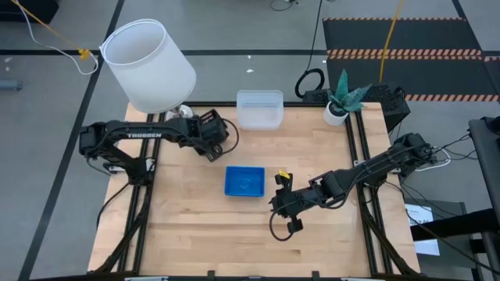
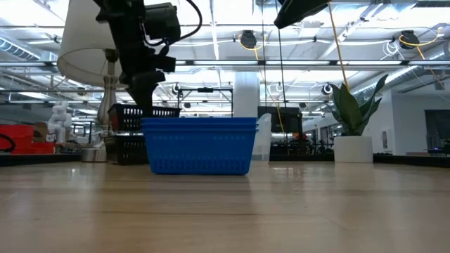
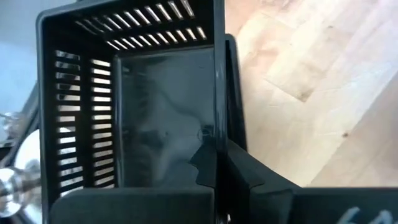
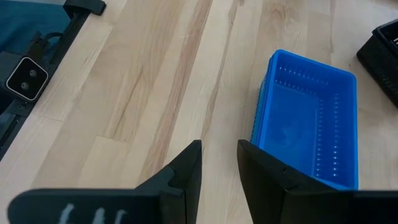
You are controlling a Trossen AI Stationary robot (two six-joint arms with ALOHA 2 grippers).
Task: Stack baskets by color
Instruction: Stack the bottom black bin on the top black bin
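A black basket (image 3: 143, 124) stands at the table's far left beside the lamp's metal base (image 3: 12, 180). My left gripper (image 1: 209, 147) is over it and shut on its wall. In the low view this black basket (image 2: 133, 133) shows behind a blue basket (image 2: 200, 144). The blue basket (image 1: 244, 181) rests on its bottom at the table's middle. A clear basket sits at the far edge. My right gripper (image 1: 280, 204) hangs open to the right of the blue basket, with nothing between its fingers (image 4: 186, 168). My left gripper has one finger (image 3: 205, 165) inside the black basket and one outside, closed on a long side wall (image 3: 217, 93). The fingers slant down from above. A second black rim (image 3: 233, 81) shows just outside that wall. Whether the basket is lifted, I cannot tell.
A white lampshade (image 1: 148, 62) on its stand overhangs the far left corner. A potted plant (image 1: 340, 97) stands at the far right corner. Bare wood lies along the near half of the table (image 1: 234, 242).
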